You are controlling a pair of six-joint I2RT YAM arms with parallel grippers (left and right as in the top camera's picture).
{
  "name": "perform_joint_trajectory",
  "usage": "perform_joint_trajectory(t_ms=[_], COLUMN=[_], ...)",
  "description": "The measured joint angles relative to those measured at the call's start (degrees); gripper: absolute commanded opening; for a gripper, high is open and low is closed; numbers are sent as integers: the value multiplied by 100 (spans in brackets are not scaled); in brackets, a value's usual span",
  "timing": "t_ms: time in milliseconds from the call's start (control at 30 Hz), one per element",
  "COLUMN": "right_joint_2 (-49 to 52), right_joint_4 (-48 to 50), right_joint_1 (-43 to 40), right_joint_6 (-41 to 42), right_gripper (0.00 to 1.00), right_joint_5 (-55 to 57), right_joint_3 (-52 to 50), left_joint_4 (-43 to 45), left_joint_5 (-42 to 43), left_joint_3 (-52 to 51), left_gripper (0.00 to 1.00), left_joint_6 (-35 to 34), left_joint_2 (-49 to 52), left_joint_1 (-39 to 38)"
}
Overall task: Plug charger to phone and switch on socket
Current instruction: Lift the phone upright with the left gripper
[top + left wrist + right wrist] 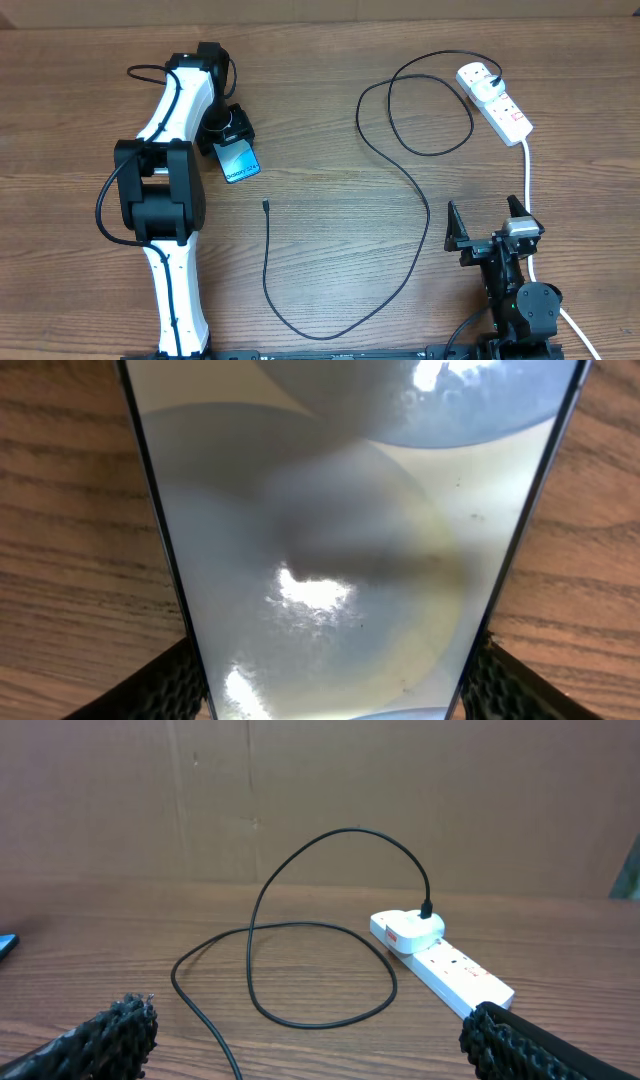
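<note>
The phone [240, 163], with its light blue screen up, lies on the table at the upper left. My left gripper [230, 142] is shut on its far end. In the left wrist view the phone [350, 510] fills the frame and both fingers of my left gripper [335, 695] press its side edges. The black charger [268, 250] loops across the table, and its connector tip [266, 206] lies free just below the phone. Its other end is plugged into the white socket [497, 100] at the upper right. My right gripper [488, 222] is open and empty below the socket.
In the right wrist view the socket [445, 965] and a charger loop [315, 1025] lie ahead of my open right gripper [320, 1050]. The socket's thick white cord [527, 175] runs down past my right arm. A brown cardboard wall stands behind the table.
</note>
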Motion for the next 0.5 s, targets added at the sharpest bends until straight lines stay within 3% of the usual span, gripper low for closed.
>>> perform_joint_trajectory(t_ms=[500], right_joint_2=[0], right_joint_4=[4], right_joint_1=[2], right_joint_6=[-4], right_gripper=[100], right_joint_5=[0], right_joint_3=[0], left_joint_4=[9], left_joint_5=[37], left_joint_3=[0], left_gripper=[61], left_joint_6=[7], left_joint_2=[-2], left_joint_1=[-24])
